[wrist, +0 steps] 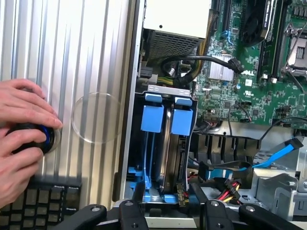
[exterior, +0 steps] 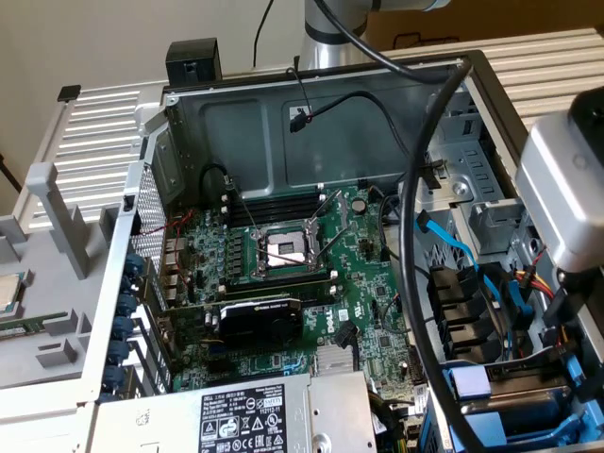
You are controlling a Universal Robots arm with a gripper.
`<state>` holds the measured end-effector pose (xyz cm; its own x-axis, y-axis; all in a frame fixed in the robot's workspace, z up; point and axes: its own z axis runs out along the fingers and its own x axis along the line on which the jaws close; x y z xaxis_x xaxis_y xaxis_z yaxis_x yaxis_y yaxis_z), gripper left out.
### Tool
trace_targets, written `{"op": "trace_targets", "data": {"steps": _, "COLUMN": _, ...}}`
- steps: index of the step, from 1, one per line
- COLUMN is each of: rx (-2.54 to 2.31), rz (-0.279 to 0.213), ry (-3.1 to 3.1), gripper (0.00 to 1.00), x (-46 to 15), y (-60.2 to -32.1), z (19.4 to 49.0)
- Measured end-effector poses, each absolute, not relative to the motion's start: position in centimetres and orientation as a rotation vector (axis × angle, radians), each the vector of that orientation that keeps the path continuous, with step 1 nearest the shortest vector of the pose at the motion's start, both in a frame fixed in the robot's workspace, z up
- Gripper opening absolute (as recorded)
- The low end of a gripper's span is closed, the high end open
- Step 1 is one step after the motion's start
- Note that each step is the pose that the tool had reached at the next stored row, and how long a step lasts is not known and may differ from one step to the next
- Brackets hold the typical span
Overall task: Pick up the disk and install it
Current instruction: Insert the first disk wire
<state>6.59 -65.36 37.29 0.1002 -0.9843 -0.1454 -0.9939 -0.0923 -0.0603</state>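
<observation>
A ribbed silver tabletop (wrist: 72, 48) carries an open computer case (exterior: 283, 132) lying on its side. A green circuit board (exterior: 377, 321) covers the case floor. A grey power supply box (exterior: 236, 415) with a black-and-white label sits at the case's near edge in the exterior view. The arm (exterior: 330, 38) rises behind the case, and its pale grey wrist block (exterior: 566, 189) hangs over the case's side at the exterior view's right.

A thick black cable (exterior: 406, 236) loops down across the board. A black fan card (exterior: 260, 321) lies between the power supply box and the open processor socket (exterior: 283, 250).

The drive cage (wrist: 163, 90) sits just beside the power supply box. The disk (wrist: 165, 143) stands on edge inside it, between bright blue rails. The hand (wrist: 167, 203) is right over the cage's end; whether it is spread or pinching the disk, I cannot tell.

On the tabletop, a person's fingers (wrist: 29, 103) rest on a black knob (wrist: 31, 136) with a blue ring, near a dark keyboard (wrist: 38, 206).
</observation>
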Motion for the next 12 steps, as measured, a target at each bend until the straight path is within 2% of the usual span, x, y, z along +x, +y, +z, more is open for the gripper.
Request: {"op": "trace_targets", "data": {"steps": 12, "rx": -2.215, "rz": 0.185, "ry": 1.996, "gripper": 0.49, "x": 7.26, "y": -65.96, "z": 36.61}}
